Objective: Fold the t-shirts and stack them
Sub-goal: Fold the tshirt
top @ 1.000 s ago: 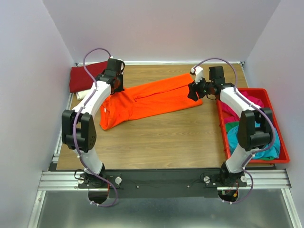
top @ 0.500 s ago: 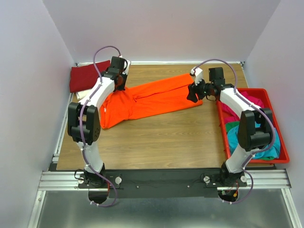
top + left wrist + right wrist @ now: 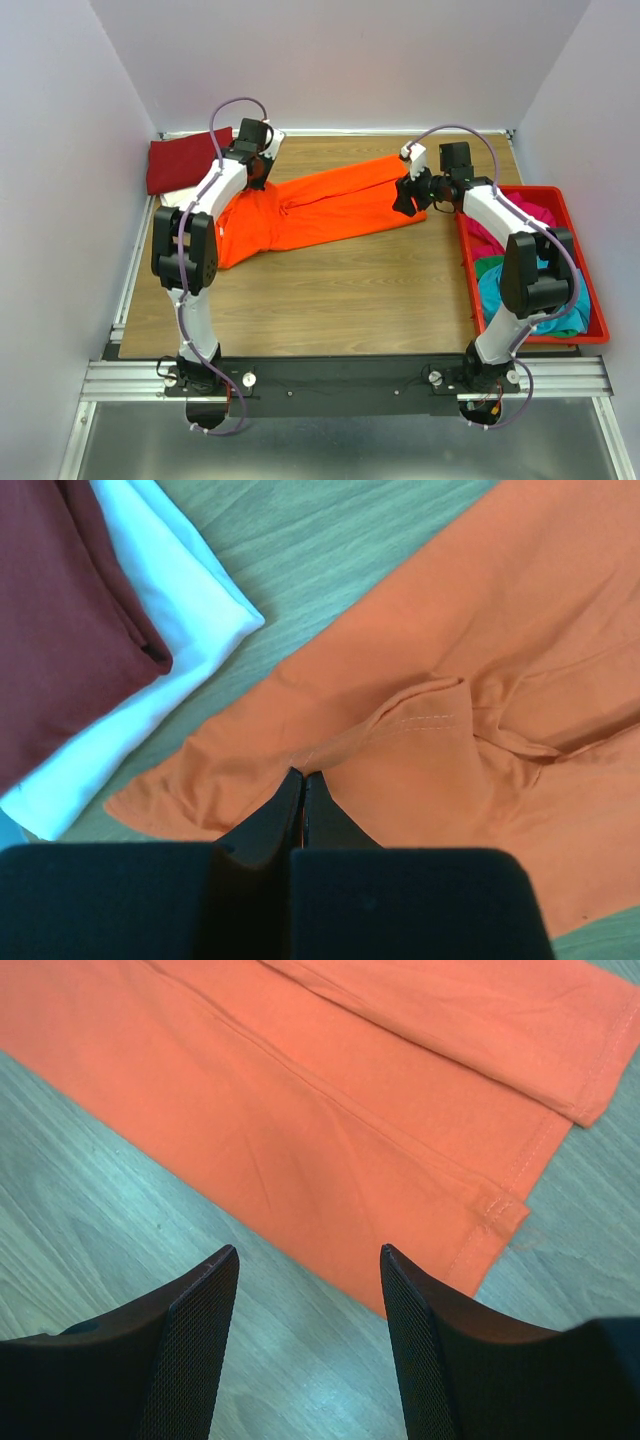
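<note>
The bright orange t-shirt lies stretched across the far half of the table, folded lengthwise. My left gripper is at its left end, shut and pinching a fold of the orange cloth by the sleeve seam; its fingertips meet. My right gripper is open well above the table at the shirt's right hem corner, its tips apart and holding nothing. A folded dark red t-shirt lies on a folded white one at the far left. Magenta and teal shirts sit in the tray.
The red plastic tray stands along the table's right edge beside the right arm. The dark red and white stack is close to the left gripper. Purple-white walls enclose the table on three sides.
My left arm has moved a little right and down, its gripper still on the orange shirt's left end, which shifted slightly. The right gripper has stayed put.
</note>
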You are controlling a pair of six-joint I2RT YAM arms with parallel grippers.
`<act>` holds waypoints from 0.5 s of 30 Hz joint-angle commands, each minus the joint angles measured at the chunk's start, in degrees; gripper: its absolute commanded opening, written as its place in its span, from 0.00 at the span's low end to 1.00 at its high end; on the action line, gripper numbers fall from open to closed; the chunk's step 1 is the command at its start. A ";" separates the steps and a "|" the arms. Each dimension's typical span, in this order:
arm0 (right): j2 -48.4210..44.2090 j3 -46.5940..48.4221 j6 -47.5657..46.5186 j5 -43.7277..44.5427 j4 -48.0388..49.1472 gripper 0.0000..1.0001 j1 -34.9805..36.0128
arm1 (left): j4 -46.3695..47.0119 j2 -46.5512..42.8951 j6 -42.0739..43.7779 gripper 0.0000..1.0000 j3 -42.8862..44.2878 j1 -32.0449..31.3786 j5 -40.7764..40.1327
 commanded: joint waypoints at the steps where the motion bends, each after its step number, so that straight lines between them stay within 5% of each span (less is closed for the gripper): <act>1: -1.44 -0.71 -0.39 -1.80 -0.26 0.66 -0.27 | 0.80 1.37 2.68 0.00 3.58 -0.58 0.57; 15: -1.53 -0.97 -0.48 -2.07 -0.35 0.66 -0.54 | -0.34 6.56 2.68 0.00 6.66 -0.67 1.10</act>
